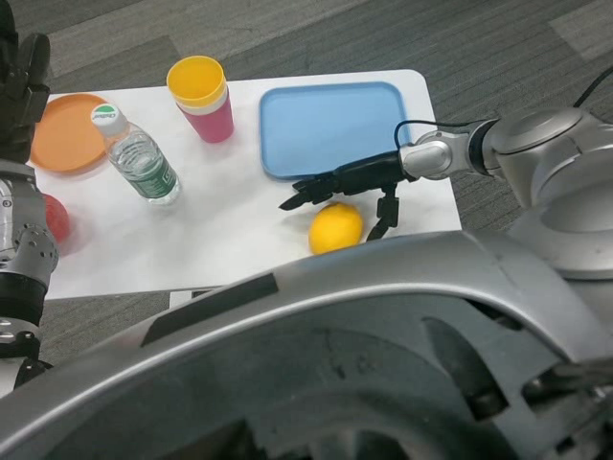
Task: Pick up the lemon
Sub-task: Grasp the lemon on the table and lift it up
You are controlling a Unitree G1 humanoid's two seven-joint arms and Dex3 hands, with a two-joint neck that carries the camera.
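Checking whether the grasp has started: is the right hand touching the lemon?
Cannot tell. In the head view the right hand arches over the lemon, fingers overlapping its top edge, with neither contact nor gap plain.

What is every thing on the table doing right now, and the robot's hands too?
lemon: on the table, not lifted, between the right hand's fingers and thumb.
right hand: open, over the lemon.
left hand: raised at the table's left edge; fingers unclear.
bottle: capped, upright.
cups: upright, stacked, yellow in pink.
tray: flat, empty.
orange plate: flat, empty.
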